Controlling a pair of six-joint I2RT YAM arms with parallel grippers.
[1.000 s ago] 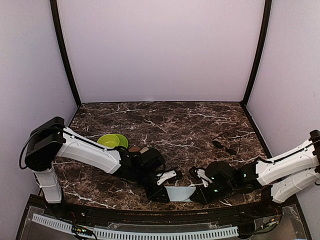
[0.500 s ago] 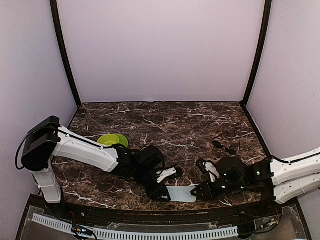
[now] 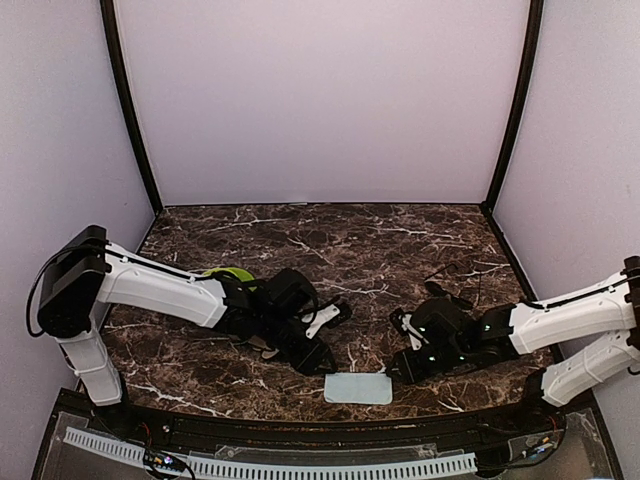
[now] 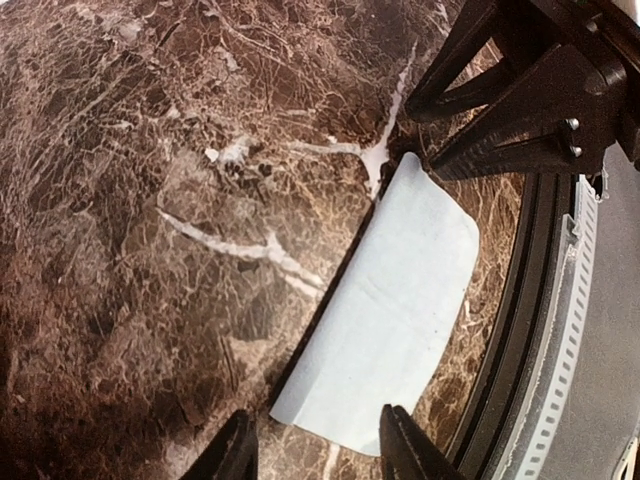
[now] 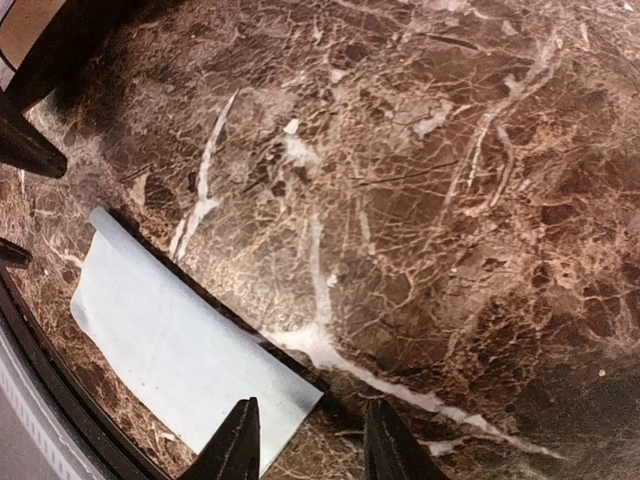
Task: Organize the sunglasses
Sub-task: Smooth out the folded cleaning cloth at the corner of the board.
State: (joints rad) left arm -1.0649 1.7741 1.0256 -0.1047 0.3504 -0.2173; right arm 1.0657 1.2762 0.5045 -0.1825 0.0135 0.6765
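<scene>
Left gripper (image 4: 318,455): Your two fingers stand partly apart and hold nothing. They hang just over one end of the light blue cloth (image 4: 390,300).
Right gripper (image 5: 310,445): These fingers are partly apart too, and empty. They are over the other end of the cloth.
Cloth: It lies flat on the marble table (image 3: 330,240), close to the near edge, between your two grippers.
Sunglasses (image 3: 447,291): They sit on the table behind your right gripper, toward the right wall. Neither gripper touches them. They look too small here to tell which way they face.
How they will feel: Probably light. The wire is thin and could bend. The dark lenses look smooth, so they may slip and scratch.
Where to hold: Try the little bridge between the lenses, or a corner of the frame. Pinch softly.
</scene>
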